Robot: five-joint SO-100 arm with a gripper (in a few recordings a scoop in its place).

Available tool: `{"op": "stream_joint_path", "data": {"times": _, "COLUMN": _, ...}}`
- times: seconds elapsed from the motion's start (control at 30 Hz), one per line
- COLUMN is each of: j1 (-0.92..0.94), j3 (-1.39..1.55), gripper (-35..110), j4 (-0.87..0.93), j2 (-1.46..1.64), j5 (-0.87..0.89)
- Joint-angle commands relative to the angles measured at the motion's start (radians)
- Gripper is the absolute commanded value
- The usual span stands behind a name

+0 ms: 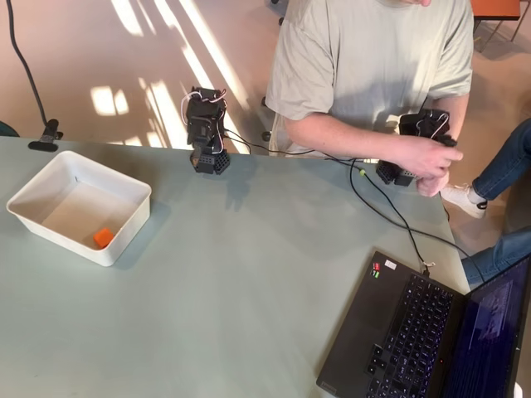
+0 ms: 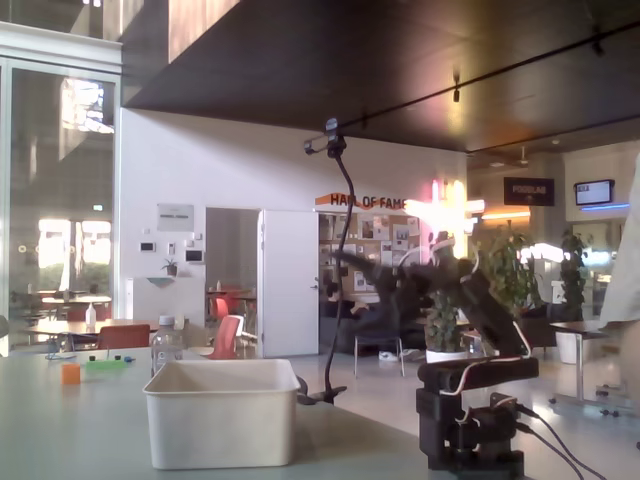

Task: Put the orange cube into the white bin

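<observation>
A smooth pale grey-green table (image 1: 249, 282) carries a shallow rectangular white plastic bin (image 1: 33, 186) with rounded corners and sloping walls, its long axis running diagonally in the overhead view. Inside it, against the near wall, lies a tiny bright orange plastic cube (image 1: 103, 238). The black arm's gripper (image 1: 209, 159) is folded back at the table's far edge, well apart from the bin; its jaws are fully parted.

Sunlit tan floor (image 1: 99, 50); dark ceiling (image 2: 400, 60); white wall (image 2: 250, 170); tall windows (image 2: 60, 200); red chairs (image 2: 228, 335).
</observation>
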Motion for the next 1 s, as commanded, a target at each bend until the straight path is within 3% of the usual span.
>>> {"op": "stream_joint_path", "data": {"times": 0.0, "j1": 0.002, "j3": 0.173, "gripper": 68, "j4": -0.066, "j2": 0.120, "j5": -0.008}}
{"op": "stream_joint_path", "data": {"times": 0.23, "j1": 0.015, "j3": 0.476, "gripper": 68, "j4": -0.051, "j2": 0.229, "j5": 0.006}}
{"op": "stream_joint_path", "data": {"times": 0.83, "j1": 0.003, "j3": 0.623, "gripper": 67, "j4": 0.011, "j2": 0.218, "j5": 0.012}}
{"op": "stream_joint_path", "data": {"times": 0.97, "j1": 0.003, "j3": 0.623, "gripper": 57, "j4": 0.017, "j2": 0.219, "j5": 0.012}}
